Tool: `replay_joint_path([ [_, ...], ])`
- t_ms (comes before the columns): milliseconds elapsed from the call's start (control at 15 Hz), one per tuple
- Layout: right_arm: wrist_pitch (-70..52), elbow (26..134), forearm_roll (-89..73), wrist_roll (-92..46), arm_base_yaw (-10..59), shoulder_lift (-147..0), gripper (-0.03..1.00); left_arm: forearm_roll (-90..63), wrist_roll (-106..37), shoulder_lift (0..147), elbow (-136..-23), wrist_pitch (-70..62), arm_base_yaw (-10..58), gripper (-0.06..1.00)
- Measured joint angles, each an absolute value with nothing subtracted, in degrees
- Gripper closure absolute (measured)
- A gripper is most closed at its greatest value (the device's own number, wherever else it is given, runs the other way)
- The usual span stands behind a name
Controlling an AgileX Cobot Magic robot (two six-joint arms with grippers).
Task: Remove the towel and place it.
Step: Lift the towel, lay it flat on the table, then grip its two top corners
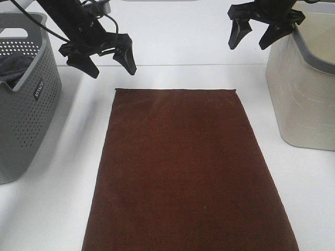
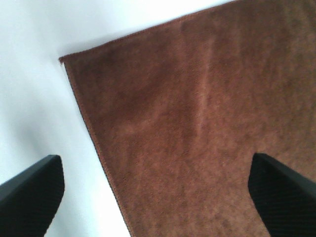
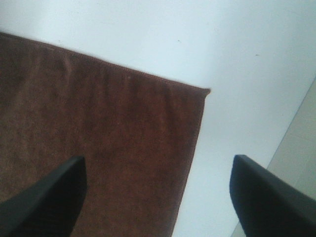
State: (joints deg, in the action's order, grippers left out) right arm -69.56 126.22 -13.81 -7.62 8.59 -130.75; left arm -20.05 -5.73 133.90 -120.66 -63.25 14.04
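The towel [image 1: 186, 172], a large dark reddish-brown plush cloth, lies spread flat on the white table, its far edge toward the arms. My left gripper [image 1: 111, 64] hangs open and empty above the table just beyond the towel's far left corner [image 2: 64, 59]. My right gripper [image 1: 251, 37] hangs open and empty higher up, beyond the far right corner [image 3: 207, 91]. In each wrist view the towel [image 2: 197, 128] [image 3: 98, 138] fills most of the space between the black fingertips. No white tag shows.
A grey perforated basket [image 1: 31, 112] with a dark grey cloth [image 1: 13, 67] inside stands at the left edge. A beige basket [image 1: 306, 86] stands at the right, its wall visible in the right wrist view [image 3: 301, 148]. White table [image 1: 172, 76] lies beyond the towel.
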Motion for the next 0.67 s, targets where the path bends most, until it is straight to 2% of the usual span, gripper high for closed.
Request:
replay_joint_path([
  [133, -69.61, 126.68, -13.18, -6.88, 8.59, -129.89, 0.20, -20.34, -5.73, 133.90, -124.90, -66.86, 14.04, 0.01],
  [400, -69.84, 129.49, -12.83, -8.25, 12.66, -125.54, 0.19, -19.77, -5.73, 133.90, -125.71, -69.04, 14.04, 0.01],
  [667, -69.84, 129.49, -18.62, -10.31, 15.01, -132.30, 0.19, -19.77, -5.96, 133.90, -125.71, -69.39, 14.04, 0.01],
])
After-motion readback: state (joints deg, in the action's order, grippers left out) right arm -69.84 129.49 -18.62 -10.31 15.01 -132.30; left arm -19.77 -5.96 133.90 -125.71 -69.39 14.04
